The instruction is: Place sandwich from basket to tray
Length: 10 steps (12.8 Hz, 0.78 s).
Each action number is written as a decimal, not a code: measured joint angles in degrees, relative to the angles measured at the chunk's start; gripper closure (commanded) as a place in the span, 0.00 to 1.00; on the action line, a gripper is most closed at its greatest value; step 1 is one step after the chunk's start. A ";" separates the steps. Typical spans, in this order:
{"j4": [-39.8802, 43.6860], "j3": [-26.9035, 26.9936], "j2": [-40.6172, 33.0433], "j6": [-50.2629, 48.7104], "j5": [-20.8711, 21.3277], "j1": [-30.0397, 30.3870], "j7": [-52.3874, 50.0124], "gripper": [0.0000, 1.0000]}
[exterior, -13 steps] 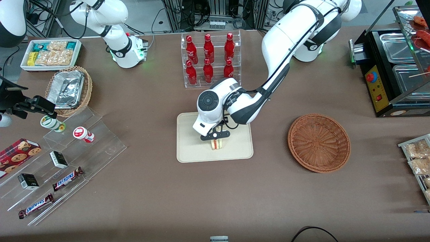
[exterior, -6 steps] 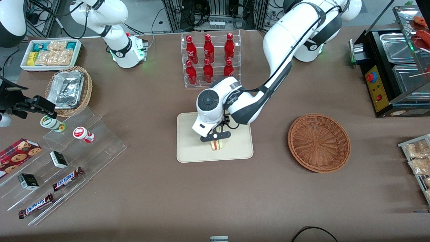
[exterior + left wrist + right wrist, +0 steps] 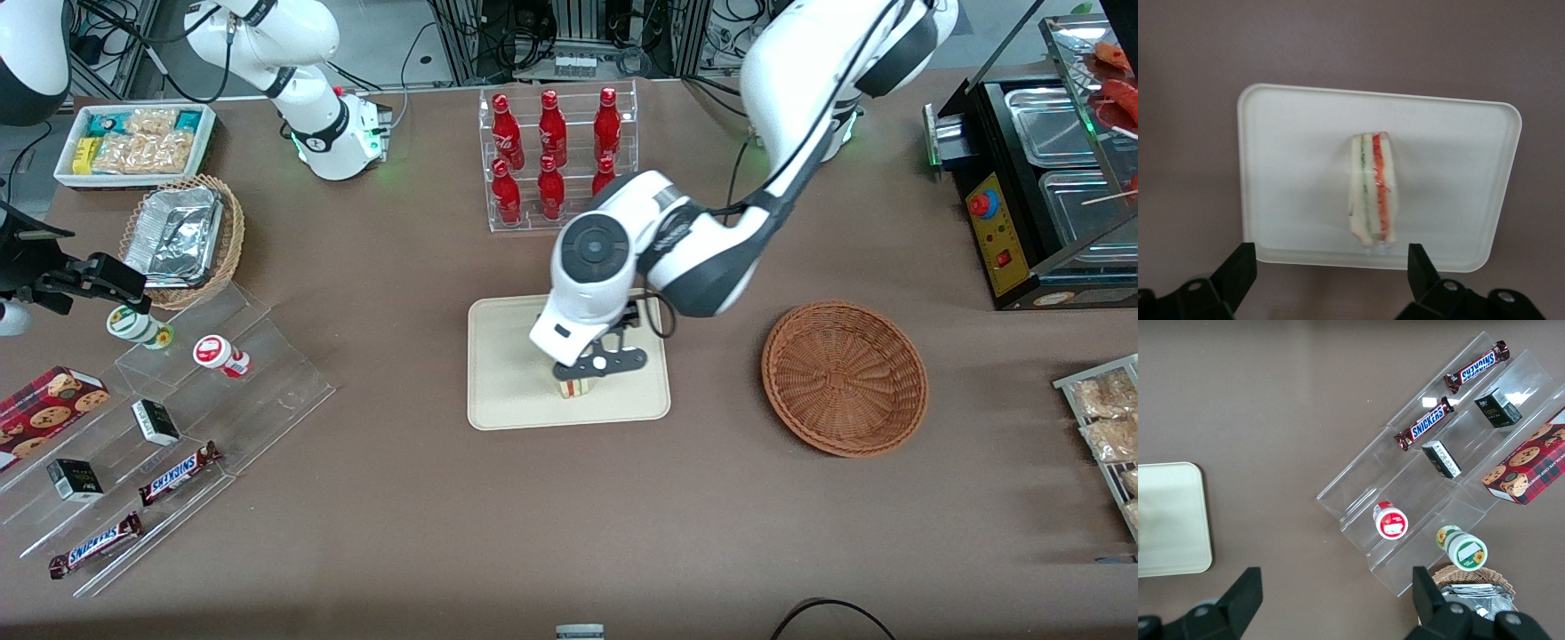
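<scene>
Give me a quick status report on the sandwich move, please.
Gripper open, above the tray. Sandwich standing on edge on the tray, released. Basket empty. Nothing in the way.

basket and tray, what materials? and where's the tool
Basket: woven wicker, reddish-brown, matte; the weave shows. Tray: smooth cream, probably plastic; rounded corners, low moulded rim, faint sheen. The sandwich stands on it. Tool: open, above the sandwich, not touching.

Brown table, cabling above.
</scene>
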 measured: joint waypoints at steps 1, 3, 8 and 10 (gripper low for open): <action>0.02 0.07 -1.39 -2.85 -0.33 1.56 3.20 0.00; -0.12 0.22 -3.81 -8.60 -0.58 4.83 7.44 0.00; -9.25 0.31 -11.25 -9.28 -2.23 15.68 20.60 0.00; -13.38 0.32 -15.09 -9.28 -2.71 19.45 25.14 0.00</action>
